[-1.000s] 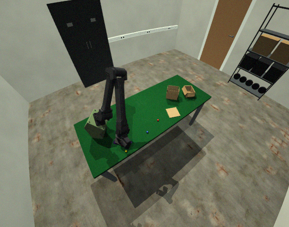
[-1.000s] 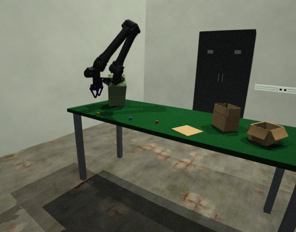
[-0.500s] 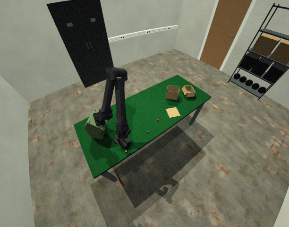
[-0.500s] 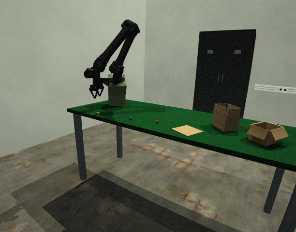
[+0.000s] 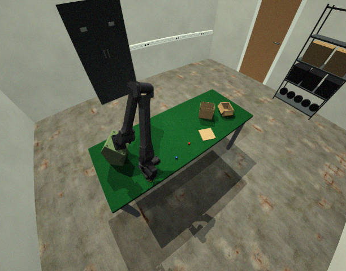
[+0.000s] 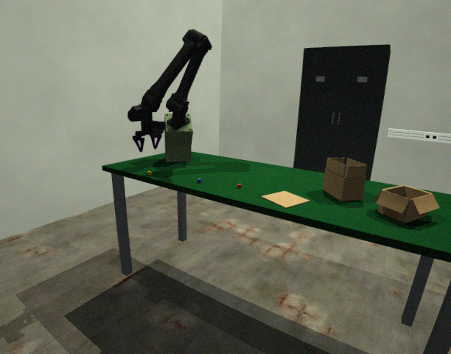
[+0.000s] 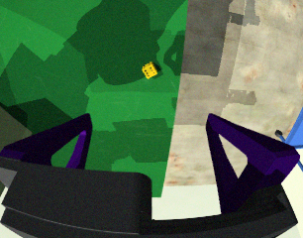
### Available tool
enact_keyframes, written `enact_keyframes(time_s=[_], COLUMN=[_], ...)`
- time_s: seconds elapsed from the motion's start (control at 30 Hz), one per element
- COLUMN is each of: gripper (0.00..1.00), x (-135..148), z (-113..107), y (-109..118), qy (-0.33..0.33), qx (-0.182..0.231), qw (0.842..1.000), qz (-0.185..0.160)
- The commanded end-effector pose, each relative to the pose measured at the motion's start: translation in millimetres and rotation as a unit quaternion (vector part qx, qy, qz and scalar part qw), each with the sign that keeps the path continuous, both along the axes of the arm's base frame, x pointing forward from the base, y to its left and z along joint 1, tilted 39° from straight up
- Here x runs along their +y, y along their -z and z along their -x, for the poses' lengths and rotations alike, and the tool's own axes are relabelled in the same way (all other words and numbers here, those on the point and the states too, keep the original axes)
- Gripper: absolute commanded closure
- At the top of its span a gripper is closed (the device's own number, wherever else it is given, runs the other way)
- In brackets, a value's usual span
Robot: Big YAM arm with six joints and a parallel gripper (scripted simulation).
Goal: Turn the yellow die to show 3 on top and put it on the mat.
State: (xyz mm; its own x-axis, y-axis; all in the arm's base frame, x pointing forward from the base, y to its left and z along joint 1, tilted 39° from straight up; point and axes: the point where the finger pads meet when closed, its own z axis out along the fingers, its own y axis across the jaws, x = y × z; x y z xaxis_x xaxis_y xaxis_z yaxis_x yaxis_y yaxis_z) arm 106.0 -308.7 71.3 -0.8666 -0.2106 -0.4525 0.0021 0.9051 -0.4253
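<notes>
Gripper fingers spread wide, holding nothing, hovering above yellow die near table edge; mat well apart.

In the top view the arm covers most of the yellow die, so you see only a small speck. Its top number is too small to read, also in the wrist view. The blue die and red die are too small for reading pips.
</notes>
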Motion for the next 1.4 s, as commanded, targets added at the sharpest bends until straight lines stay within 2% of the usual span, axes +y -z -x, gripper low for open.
enact_keyframes(time_s=[0.0, 0.17, 0.27, 0.3, 0.33, 0.4, 0.53, 0.57, 0.77, 0.83, 0.9, 1.03, 1.1, 1.13, 1.17, 1.27, 1.3, 1.33, 1.37], gripper=[0.00, 0.00, 0.00, 0.00, 0.00, 0.00, 0.00, 0.00, 0.00, 0.00, 0.00, 0.00, 0.00, 0.00, 0.00, 0.00, 0.00, 0.00, 0.00], x=[-0.4, -2.7, -2.8, -2.5, -2.8, -3.2, -4.9, -5.1, -6.0, -6.0, -7.5, -7.6, -8.1, -8.1, -9.3, -9.5, -9.5, -9.6, -9.6], z=[-4.1, -5.9, -6.0, -6.6, -7.0, -7.4, -9.1, -9.2, -11.2, -11.2, -12.4, -13.4, -14.3, -14.3, -15.0, -16.0, -16.1, -16.6, -16.6], y=[5.3, 3.8, 4.1, 9.4, 10.0, 10.7, 10.9, 10.8, 16.6, 16.6, 15.9, 20.2, 21.5, 21.6, 19.7, 22.7, 23.6, 24.7, 24.7], qy=[0.076, 0.143, 0.146, 0.177, 0.192, 0.207, 0.265, 0.269, 0.344, 0.344, 0.383, 0.420, 0.447, 0.448, 0.466, 0.496, 0.501, 0.515, 0.515], qx=[-0.034, -0.067, -0.069, -0.081, -0.088, -0.096, -0.125, -0.127, -0.161, -0.161, -0.182, -0.197, -0.209, -0.210, -0.222, -0.235, -0.236, -0.242, -0.242], qw=[0.995, 0.984, 0.983, 0.975, 0.970, 0.965, 0.942, 0.941, 0.899, 0.899, 0.874, 0.846, 0.823, 0.822, 0.805, 0.776, 0.771, 0.756, 0.756], qz=[-0.045, -0.081, -0.084, -0.109, -0.119, -0.129, -0.163, -0.164, -0.216, -0.216, -0.238, -0.264, -0.281, -0.282, -0.291, -0.311, -0.315, -0.324, -0.324])
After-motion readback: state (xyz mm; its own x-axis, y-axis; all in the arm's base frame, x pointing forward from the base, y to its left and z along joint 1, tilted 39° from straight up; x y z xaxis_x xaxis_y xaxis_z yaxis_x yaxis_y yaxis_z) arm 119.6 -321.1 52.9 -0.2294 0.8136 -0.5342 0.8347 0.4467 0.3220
